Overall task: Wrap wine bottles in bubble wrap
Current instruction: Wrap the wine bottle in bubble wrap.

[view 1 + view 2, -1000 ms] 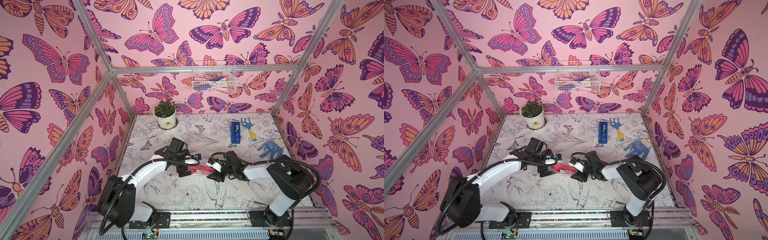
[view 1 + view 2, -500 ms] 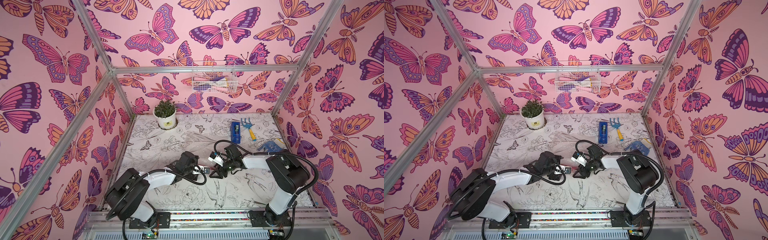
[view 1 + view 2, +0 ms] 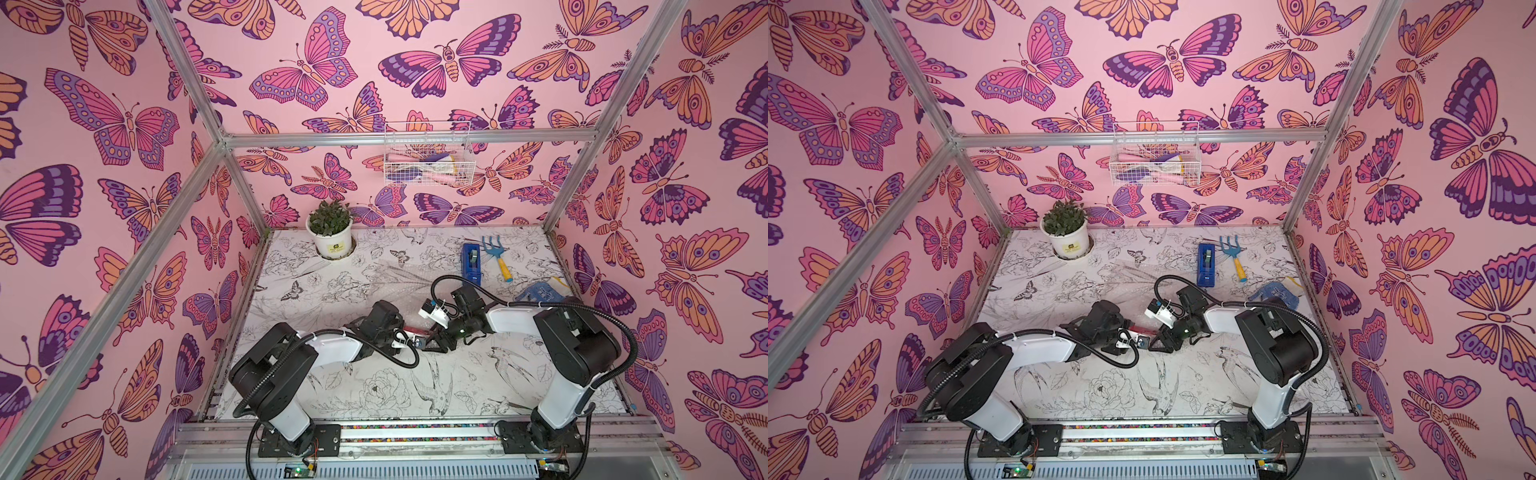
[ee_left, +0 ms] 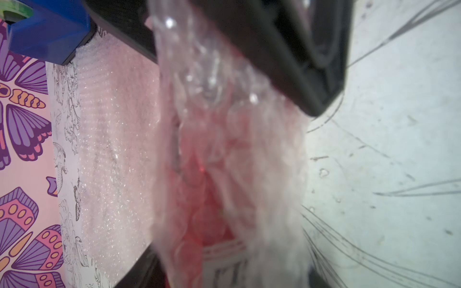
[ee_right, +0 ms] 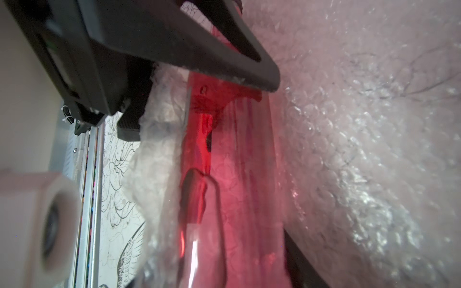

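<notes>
The wine bottle [image 3: 417,332], red liquid showing through, lies mid-table between my two grippers, on the near edge of the bubble wrap [image 3: 374,286] sheet. In both top views the left gripper [image 3: 409,340] meets it from the left and the right gripper [image 3: 434,341] from the right. In the left wrist view the bottle [image 4: 219,224] sits in a fold of bubble wrap [image 4: 262,162], and that gripper [image 4: 227,274] is shut round it. The right wrist view has the right gripper [image 5: 224,261] shut on the bottle [image 5: 237,174], wrap [image 5: 361,149] alongside.
A potted plant [image 3: 331,232] stands at the back left. A blue tape dispenser [image 3: 471,262], a small blue rake [image 3: 496,255] and a blue mesh item [image 3: 538,293] lie at the back right. A wire basket [image 3: 426,160] hangs on the back wall.
The left gripper has gone from wide open to closed on the wrapped bottle. The left gripper has shifted a little to the right.
</notes>
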Tool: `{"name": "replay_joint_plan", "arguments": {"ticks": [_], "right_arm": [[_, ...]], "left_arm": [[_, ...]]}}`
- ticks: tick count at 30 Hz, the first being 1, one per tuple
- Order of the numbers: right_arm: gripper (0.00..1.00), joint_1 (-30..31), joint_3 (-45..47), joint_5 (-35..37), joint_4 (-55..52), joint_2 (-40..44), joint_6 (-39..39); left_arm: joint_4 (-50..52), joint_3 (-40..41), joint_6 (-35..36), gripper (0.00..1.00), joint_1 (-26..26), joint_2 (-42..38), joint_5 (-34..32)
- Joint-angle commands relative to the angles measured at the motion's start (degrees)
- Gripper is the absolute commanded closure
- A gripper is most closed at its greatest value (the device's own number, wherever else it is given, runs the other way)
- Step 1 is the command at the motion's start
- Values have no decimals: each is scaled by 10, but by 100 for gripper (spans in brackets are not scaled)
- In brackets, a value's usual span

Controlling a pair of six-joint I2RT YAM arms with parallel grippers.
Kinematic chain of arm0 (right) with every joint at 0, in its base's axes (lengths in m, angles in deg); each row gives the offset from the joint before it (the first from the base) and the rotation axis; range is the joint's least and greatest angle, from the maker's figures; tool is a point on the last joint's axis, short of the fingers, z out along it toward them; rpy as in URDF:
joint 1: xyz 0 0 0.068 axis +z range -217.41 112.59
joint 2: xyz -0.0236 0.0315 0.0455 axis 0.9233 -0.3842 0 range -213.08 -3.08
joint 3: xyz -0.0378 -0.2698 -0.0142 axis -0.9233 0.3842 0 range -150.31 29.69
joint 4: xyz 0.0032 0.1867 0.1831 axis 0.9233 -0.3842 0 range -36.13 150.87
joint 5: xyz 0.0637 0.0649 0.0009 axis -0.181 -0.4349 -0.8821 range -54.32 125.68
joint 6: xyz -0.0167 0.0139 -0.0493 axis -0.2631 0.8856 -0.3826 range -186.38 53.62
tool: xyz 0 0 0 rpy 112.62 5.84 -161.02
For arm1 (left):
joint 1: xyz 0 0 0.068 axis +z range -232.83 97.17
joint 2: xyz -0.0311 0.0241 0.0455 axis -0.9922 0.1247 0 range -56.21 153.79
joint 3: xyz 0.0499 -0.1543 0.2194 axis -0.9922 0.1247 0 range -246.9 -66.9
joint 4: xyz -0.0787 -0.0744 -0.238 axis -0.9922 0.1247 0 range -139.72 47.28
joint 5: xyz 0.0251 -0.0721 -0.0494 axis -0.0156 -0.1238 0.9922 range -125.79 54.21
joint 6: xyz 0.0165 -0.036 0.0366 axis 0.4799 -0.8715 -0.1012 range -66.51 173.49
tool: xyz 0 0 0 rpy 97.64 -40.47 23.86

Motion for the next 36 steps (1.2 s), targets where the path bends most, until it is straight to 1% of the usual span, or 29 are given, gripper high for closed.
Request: {"name": "replay_joint_plan", "arguments": {"ticks": [1, 2, 5, 7, 9, 10, 11, 13, 15, 17, 18, 20, 22, 23, 26, 29, 31, 36], "right_arm": [[57, 8, 14, -13, 27, 21, 6], [49, 8, 22, -2, 42, 32, 14], [30, 6, 48, 35, 82, 74, 29], [20, 4, 66, 65, 103, 107, 35], [13, 3, 83, 97, 119, 148, 35], [5, 3, 93, 123, 126, 168, 35], [1, 3, 103, 147, 135, 190, 35], [1, 3, 124, 196, 144, 235, 35], [1, 4, 159, 237, 191, 285, 47], [1, 18, 197, 269, 219, 348, 35], [1, 30, 205, 289, 214, 372, 22], [1, 63, 209, 335, 164, 419, -35], [1, 100, 206, 381, 106, 443, -102], [1, 127, 209, 415, 96, 450, -130], [1, 199, 222, 492, 110, 454, -193], [1, 239, 224, 532, 116, 431, -243], [1, 251, 222, 540, 120, 405, -273], [1, 261, 216, 550, 208, 314, -338]], "left_arm": [[83, -12, -19, 61, 4, 28, -5], [94, -18, -22, 63, 5, 31, -3], [133, -35, -36, 67, 9, 36, 7], [155, -44, -48, 70, 13, 36, 18], [181, -52, -60, 73, 18, 35, 29], [198, -58, -66, 74, 19, 35, 34], [213, -63, -71, 76, 21, 36, 37], [242, -75, -81, 77, 24, 37, 48], [279, -93, -96, 79, 30, 41, 65], [329, -120, -109, 81, 39, 48, 92], [349, -132, -116, 82, 43, 52, 103], [401, -167, -130, 82, 56, 69, 132], [437, -195, -136, 83, 68, 89, 147], [454, -207, -135, 84, 73, 100, 158], [513, -250, -134, 84, 86, 132, 189], [585, -300, -127, 84, 91, 172, 215], [616, -323, -124, 83, 93, 192, 226], [680, -370, -113, 83, 97, 241, 251]]}}
